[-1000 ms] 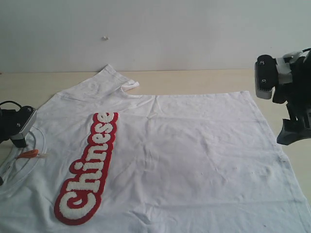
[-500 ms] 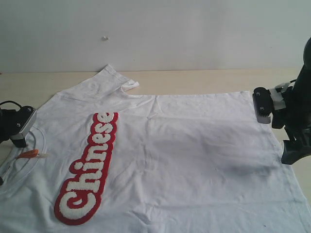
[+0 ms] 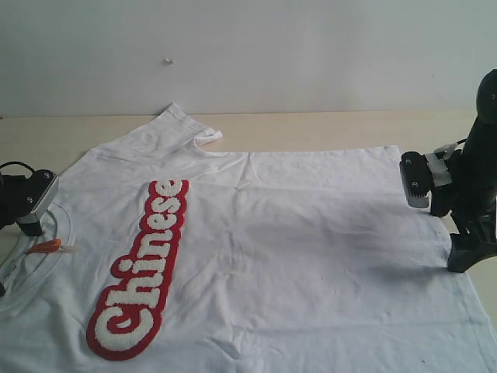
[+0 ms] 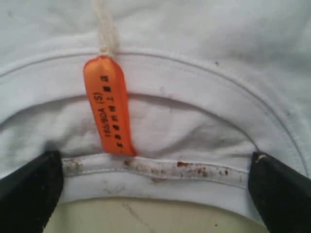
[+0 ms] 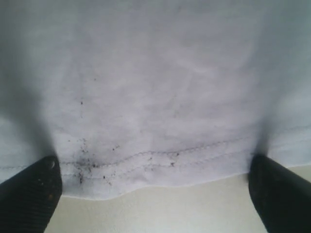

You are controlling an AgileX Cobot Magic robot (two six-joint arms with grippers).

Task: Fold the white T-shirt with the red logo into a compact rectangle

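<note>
The white T-shirt [image 3: 311,256] lies flat, face up, with its collar at the left and its hem at the right. The red logo [image 3: 140,272] runs along the chest. My left gripper [image 3: 28,224] sits low at the collar, open. In the left wrist view its fingers [image 4: 29,189] stand either side of the stained ribbed neckband [image 4: 194,172], beside the orange tag [image 4: 109,104]. My right gripper [image 3: 466,252] is down at the hem, open. The right wrist view shows its fingers [image 5: 29,191] straddling the stitched, speckled hem edge [image 5: 160,162].
A pale wooden table [image 3: 311,128] carries the shirt, and a plain white wall [image 3: 233,54] stands behind it. One sleeve [image 3: 175,128] lies bunched at the back left. Bare tabletop shows just past the hem [image 5: 170,208] and past the collar [image 4: 146,213].
My right arm has come down and a little inward from above the table's right side to the shirt's hem. The left gripper and the shirt have not moved.
</note>
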